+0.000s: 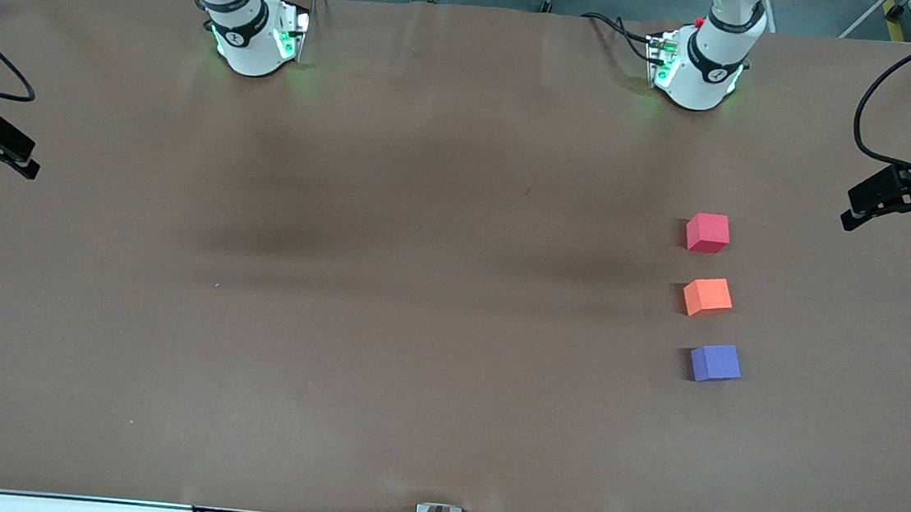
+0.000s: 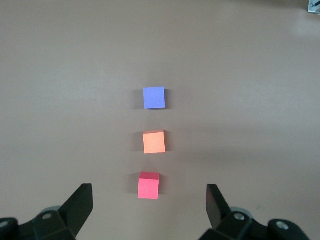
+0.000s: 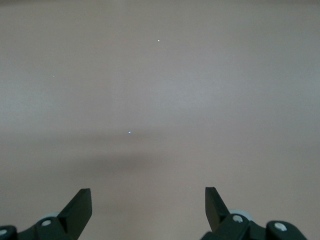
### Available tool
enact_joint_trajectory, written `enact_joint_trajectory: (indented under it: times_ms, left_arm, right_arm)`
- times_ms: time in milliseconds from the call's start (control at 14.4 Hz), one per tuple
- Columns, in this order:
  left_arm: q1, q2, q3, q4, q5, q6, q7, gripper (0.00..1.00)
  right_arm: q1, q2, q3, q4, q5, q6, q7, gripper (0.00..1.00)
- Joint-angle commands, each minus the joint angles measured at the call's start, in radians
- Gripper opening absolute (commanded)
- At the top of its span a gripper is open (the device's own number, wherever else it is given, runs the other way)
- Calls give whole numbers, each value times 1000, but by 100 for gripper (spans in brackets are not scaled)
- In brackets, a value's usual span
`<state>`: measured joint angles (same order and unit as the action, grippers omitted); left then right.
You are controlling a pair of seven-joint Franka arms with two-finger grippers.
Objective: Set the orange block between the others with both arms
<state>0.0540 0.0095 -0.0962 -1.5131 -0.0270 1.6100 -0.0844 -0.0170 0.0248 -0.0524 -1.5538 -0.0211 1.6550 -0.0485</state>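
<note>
On the table (image 1: 386, 299), the orange block (image 1: 707, 296) sits between unlabelled cubes.

- The tabletop (image 1: 386, 299) wears a matt brown covering that looks like paper or thin card; it is smooth, with faint waves along its edges and no shine.
- The orange block (image 1: 707, 296) looks like dense foam or matt-painted material, flat in colour, with no glare.
- The red-pink cube (image 1: 707, 233) and the violet-purple cube (image 1: 715, 363) share the same dull, smooth finish.
- The left pincer (image 2: 150, 205), above the red-pink cube, has matt black fingers that look like plastic, with small bright metal screws behind them.
- The right pincer (image 3: 148, 207), above bare covering, has the same finish.
- The arm bases (image 1: 256, 32) have glossy white shells with black bands.
</note>
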Motion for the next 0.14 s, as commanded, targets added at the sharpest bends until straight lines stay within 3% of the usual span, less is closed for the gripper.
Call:
enact_joint_trajectory:
  times_ms: [0,69]
  left_arm:
    - [7,0,4,22,-11,-10,0,100]
    - [3,0,1,22,-14,-16,0,100]
  right_arm:
    - [-4,-17,6,-12,-7,6,-1,100]
    - [-4,-17,6,-12,-7,6,-1,100]
